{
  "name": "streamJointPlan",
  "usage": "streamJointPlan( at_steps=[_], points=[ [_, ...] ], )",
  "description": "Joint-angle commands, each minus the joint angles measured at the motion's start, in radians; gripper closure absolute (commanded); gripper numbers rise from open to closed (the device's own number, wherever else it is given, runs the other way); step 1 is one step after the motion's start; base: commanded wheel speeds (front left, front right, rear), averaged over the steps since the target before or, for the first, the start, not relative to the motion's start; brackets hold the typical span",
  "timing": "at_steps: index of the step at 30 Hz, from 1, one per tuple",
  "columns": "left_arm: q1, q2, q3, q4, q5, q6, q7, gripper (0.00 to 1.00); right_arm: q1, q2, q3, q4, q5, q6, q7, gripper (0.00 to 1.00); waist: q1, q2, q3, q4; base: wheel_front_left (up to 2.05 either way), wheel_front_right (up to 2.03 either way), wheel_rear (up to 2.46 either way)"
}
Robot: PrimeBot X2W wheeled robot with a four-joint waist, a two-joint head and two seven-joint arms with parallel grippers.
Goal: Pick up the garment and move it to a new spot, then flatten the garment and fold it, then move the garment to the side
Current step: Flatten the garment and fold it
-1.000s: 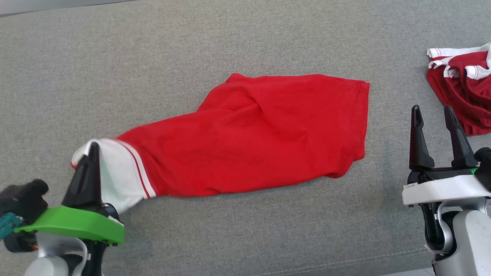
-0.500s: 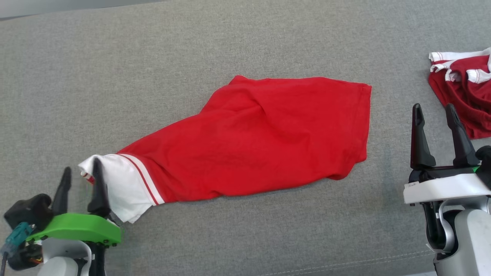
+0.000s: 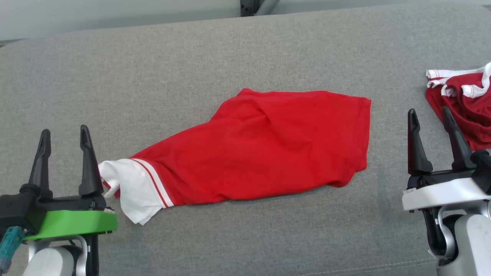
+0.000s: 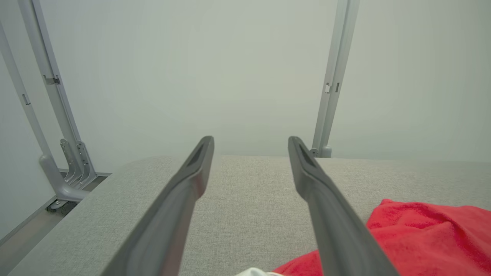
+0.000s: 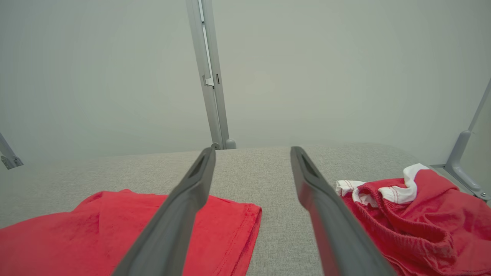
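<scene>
Red garment (image 3: 268,149) lies between left pincer (image 3: 64,130) and right pincer (image 3: 428,110), both spread wide, holding nothing; grey cushion (image 3: 191,57) surrounds it.

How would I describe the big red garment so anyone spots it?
On the grey cushion, look to the middle. The bright red garment lies spread out there, its white, red-striped end beside the left gripper. The other garment, crumpled at the right edge, is darker red.

On my left gripper (image 3: 64,130) I see long black fingers (image 3: 89,168), a green bracket (image 3: 73,224) and a teal plug (image 3: 9,237); my right gripper (image 3: 428,110) has a white bracket (image 3: 441,193).
</scene>
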Motion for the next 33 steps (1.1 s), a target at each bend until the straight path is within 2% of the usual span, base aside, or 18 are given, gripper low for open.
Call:
streamJointPlan(
  at_steps=[1, 8, 17, 24, 33],
  points=[
    [0.001, 0.01, -0.006, -0.012, 0.017, -0.006, -0.004, 0.0, 0.02, -0.004, 0.004, -0.006, -0.009, 0.0, 0.005, 0.0, 0.0, 0.0, -0.022, -0.001, 0.0, 0.0, 0.0],
    [0.023, 0.016, -0.037, -0.049, 0.028, -0.009, 0.015, 0.0, 0.049, -0.002, 0.021, -0.021, -0.009, 0.0, 0.021, 0.0, 0.0, 0.0, -0.044, 0.001, 0.0, 0.0, 0.0],
    [0.013, 0.006, -0.051, -0.033, 0.017, -0.016, 0.013, 0.0, 0.054, -0.009, 0.025, -0.022, 0.003, 0.0, 0.035, 0.0, 0.0, 0.0, -0.04, 0.015, 0.0, 0.0, 0.0],
    [-0.007, -0.001, -0.059, -0.025, 0.018, -0.017, 0.01, 0.0, 0.102, -0.022, 0.055, 0.037, 0.015, 0.0, 0.08, 0.0, 0.0, 0.0, -0.03, 0.037, 0.0, 0.0, 0.0],
    [-0.025, -0.014, -0.057, -0.01, 0.017, -0.016, 0.002, 0.0, 0.156, -0.017, 0.152, 0.172, 0.03, 0.0, 0.098, 0.0, 0.0, 0.0, -0.003, 0.051, 0.0, 0.0, 0.0]
  ],
)
